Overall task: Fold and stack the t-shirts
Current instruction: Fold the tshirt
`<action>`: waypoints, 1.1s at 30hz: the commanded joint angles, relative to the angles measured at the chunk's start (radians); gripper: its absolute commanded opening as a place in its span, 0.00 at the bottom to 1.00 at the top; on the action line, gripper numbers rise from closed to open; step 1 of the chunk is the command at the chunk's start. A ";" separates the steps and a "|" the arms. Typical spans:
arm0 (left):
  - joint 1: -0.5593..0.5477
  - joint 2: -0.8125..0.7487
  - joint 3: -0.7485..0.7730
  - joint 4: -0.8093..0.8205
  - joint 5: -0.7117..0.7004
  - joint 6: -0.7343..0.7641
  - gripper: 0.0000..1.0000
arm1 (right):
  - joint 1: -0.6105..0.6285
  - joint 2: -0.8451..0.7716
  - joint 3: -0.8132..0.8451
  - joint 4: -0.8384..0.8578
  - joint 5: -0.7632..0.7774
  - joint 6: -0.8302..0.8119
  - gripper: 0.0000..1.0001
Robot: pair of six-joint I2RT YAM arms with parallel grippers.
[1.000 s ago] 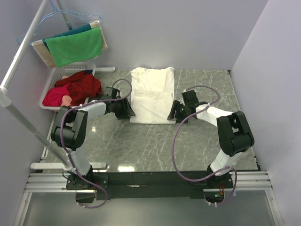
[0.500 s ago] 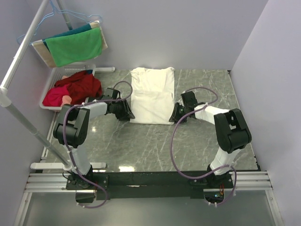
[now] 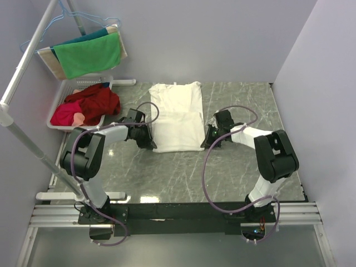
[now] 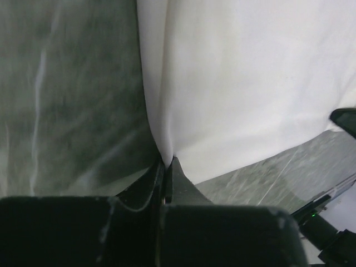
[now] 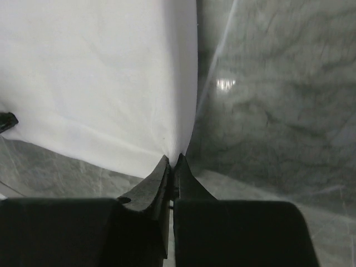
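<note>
A white t-shirt (image 3: 178,115) lies folded into a long strip on the grey marble table (image 3: 183,167), with no print showing. My left gripper (image 3: 148,140) is shut on the shirt's near left edge; in the left wrist view the t-shirt (image 4: 250,83) is pinched between the black fingertips (image 4: 175,172). My right gripper (image 3: 207,138) is shut on the near right edge, where the t-shirt (image 5: 94,78) cloth runs into the closed fingertips (image 5: 161,172).
A white basket (image 3: 63,95) holding red and pink clothes (image 3: 89,104) stands at the back left. A green cloth (image 3: 88,54) hangs on the rack (image 3: 33,41) above it. Lilac walls enclose the table on three sides.
Both grippers have closed on the shirt's near corners. The shirt has shifted slightly toward the near edge, its lower hem now further forward and skewed.
</note>
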 commanded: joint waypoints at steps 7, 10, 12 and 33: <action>-0.133 -0.268 -0.193 -0.150 -0.137 -0.090 0.01 | 0.035 -0.279 -0.189 -0.096 -0.022 0.002 0.00; -0.184 -0.340 -0.237 -0.174 -0.176 -0.148 0.01 | 0.059 -0.385 -0.251 -0.126 -0.026 0.019 0.00; -0.228 -0.384 -0.262 -0.196 -0.215 -0.179 0.01 | 0.085 -0.469 -0.286 -0.159 -0.028 0.025 0.00; -0.359 -0.541 0.077 -0.578 -0.481 -0.356 0.01 | 0.148 -0.732 -0.119 -0.373 0.082 -0.036 0.00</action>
